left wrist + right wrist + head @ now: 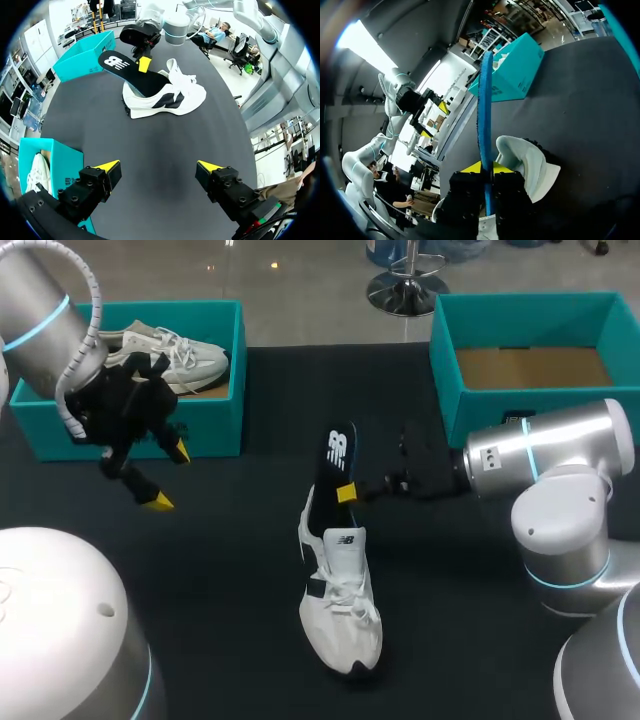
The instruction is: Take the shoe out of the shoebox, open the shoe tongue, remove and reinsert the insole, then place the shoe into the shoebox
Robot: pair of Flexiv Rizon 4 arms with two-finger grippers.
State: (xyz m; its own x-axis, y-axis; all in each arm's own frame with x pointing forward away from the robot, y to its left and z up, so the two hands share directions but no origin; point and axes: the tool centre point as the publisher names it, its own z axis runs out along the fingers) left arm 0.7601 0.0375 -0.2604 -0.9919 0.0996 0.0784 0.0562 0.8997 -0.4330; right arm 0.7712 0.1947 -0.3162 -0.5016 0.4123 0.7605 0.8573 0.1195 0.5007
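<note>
A white shoe [340,610] with dark side panels lies on the black table [220,570], toe toward the front edge. A dark insole [337,450] rises at a slant from its heel opening. My right gripper [346,492] is shut on the insole's side. In the right wrist view the insole [485,100] stands edge-on between the yellow tips [470,168], with the shoe [525,160] just beside them. My left gripper [168,478] hangs open and empty in front of the left shoebox. From the left wrist, the shoe [165,95] and insole [125,67] lie well ahead of its gripper [159,167].
A teal shoebox [215,430] at the back left holds another white shoe [170,355]. A second teal shoebox [445,350] at the back right shows only its brown cardboard floor. Bare black table lies around the shoe.
</note>
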